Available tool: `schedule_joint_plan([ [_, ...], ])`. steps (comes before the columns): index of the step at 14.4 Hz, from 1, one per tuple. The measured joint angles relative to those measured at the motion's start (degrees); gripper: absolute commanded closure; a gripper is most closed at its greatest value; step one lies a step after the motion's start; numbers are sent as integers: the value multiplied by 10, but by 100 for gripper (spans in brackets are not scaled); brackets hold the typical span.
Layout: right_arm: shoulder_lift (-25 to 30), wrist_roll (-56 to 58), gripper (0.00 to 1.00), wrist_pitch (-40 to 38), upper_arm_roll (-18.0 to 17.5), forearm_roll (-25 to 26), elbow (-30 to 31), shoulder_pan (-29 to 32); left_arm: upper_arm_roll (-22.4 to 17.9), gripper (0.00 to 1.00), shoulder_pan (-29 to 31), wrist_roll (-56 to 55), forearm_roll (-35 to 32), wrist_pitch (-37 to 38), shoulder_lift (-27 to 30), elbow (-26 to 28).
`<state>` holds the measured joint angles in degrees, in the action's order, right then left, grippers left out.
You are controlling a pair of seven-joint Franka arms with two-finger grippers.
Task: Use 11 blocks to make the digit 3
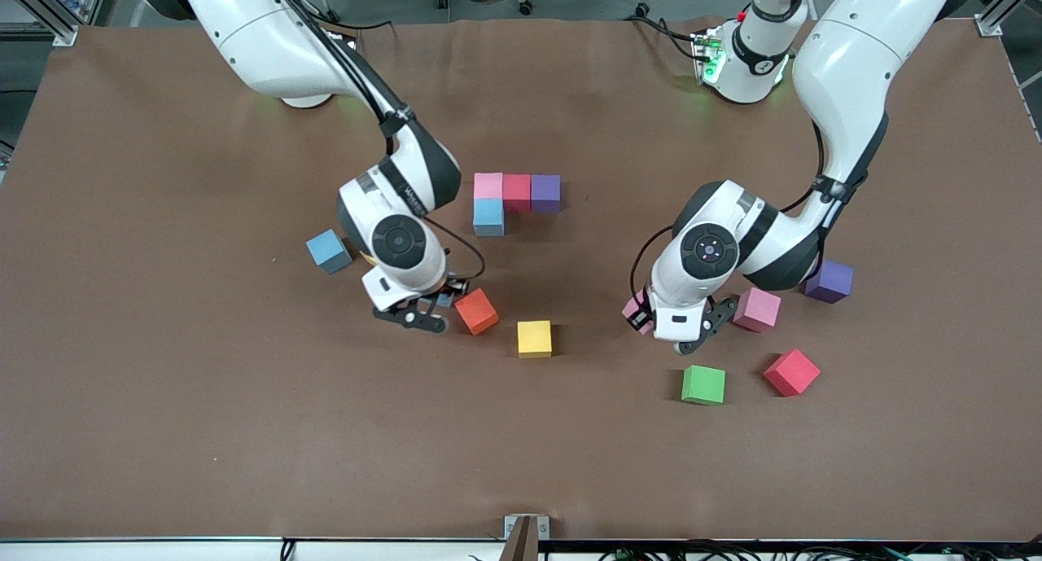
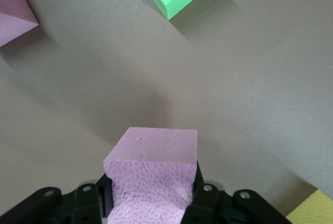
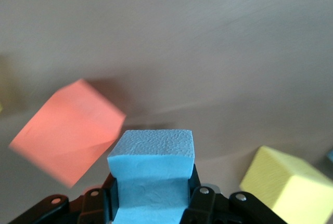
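We see both arms reaching over the brown table (image 1: 163,431), each with a cube in its claw; the left gripper (image 2: 151,203) is clamped on a pink block (image 2: 153,174), held above the bare table surface, with a green block (image 1: 703,384) lying nearer to the front camera and a second pink block (image 1: 757,309) just beside the gripper, toward the left arm's end of the table; the right gripper (image 3: 152,200) is clamped on a light blue block (image 3: 152,169), its fingers pressed against two sides of the cube, over the table just beside an orange block (image 1: 476,311). A yellow block (image 1: 535,339) sits near the orange one, slightly nearer to the front camera; another blue block (image 1: 329,251) rests apart, toward the right arm's end of the table. At mid-table we find the digit 3 (image 1: 513,200) only begun: a pink, a red and a purple cube touch in a row, and a blue cube touches the pink one on its side nearer to the front camera. A red block (image 1: 791,372) lies near the green one; a purple block (image 1: 829,282) sits by the left arm's forearm.
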<state>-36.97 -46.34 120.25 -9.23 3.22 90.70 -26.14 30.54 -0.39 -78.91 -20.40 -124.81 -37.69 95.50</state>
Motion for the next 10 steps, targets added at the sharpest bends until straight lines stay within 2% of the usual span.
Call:
schedule_joint_plan([
  [10, 9, 26, 100, 172, -27, 0, 106, -25, 0, 88, -1, 0, 0, 0, 0, 0],
])
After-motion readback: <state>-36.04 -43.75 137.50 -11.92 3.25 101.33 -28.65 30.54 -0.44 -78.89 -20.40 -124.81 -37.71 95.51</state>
